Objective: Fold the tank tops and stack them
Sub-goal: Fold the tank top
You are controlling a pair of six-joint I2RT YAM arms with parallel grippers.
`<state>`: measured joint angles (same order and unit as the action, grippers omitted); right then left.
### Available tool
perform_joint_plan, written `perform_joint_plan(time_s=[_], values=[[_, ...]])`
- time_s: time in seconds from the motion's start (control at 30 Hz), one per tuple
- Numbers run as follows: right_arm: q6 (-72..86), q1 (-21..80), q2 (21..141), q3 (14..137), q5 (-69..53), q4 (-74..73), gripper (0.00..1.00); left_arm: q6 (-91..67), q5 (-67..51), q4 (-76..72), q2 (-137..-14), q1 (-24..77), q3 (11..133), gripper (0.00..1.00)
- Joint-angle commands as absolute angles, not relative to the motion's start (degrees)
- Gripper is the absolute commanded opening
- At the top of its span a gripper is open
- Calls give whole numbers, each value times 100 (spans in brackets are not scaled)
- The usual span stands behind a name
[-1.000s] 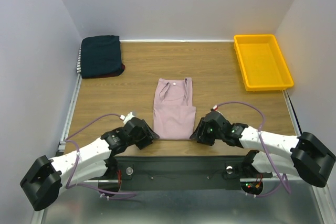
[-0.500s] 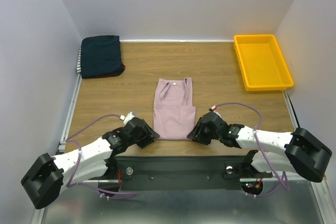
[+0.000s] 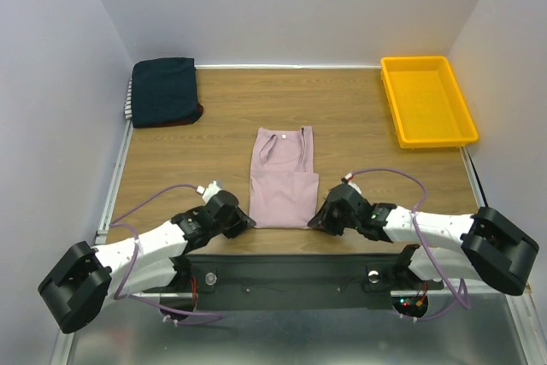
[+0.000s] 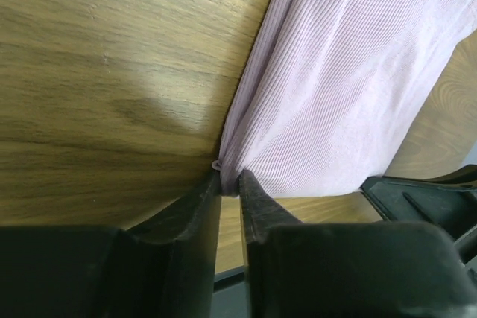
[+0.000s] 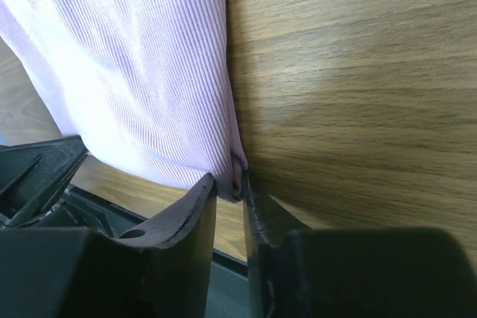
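A pale dusty-pink tank top (image 3: 283,179) lies folded lengthwise in the middle of the wooden table, straps away from me. My left gripper (image 3: 244,223) is shut on its near left corner (image 4: 228,180). My right gripper (image 3: 316,222) is shut on its near right corner (image 5: 235,184). Both corners rest low at the table surface. A stack of folded tank tops (image 3: 164,91), dark navy uppermost with striped and red edges showing, sits at the far left corner.
A yellow plastic tray (image 3: 427,102) stands at the far right. The table's near edge with a dark rail (image 3: 291,267) runs just under both grippers. White walls close in the left, back and right sides.
Both grippers have edged inward to the near corners of the pink top and closed on them. The cloth itself has hardly moved.
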<state>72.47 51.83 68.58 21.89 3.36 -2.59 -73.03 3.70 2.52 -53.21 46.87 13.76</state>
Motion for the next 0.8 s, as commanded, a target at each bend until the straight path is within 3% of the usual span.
perform_joint_plan(time_s=[0.0, 0.03, 0.2, 0.43, 0.77], values=[[7155, 5221, 6926, 2197, 685, -290, 24, -6979, 624, 519, -5458, 4711, 1362, 15], [7128, 5221, 6952, 2223, 703, -290, 22, -6944, 633, 501, -5475, 4711, 1380, 0], [6725, 5221, 6987, 2487, 791, -439, 1, -6531, 519, 518, -5476, 4746, 1642, 0], [6161, 5589, 6742, 3146, 641, -1467, 0, -6433, 282, 940, -5195, 4992, 1854, 0], [6881, 7407, 6205, 3462, 1159, -2443, 0, -7521, 1027, 2020, -3746, 6704, 2293, 0]])
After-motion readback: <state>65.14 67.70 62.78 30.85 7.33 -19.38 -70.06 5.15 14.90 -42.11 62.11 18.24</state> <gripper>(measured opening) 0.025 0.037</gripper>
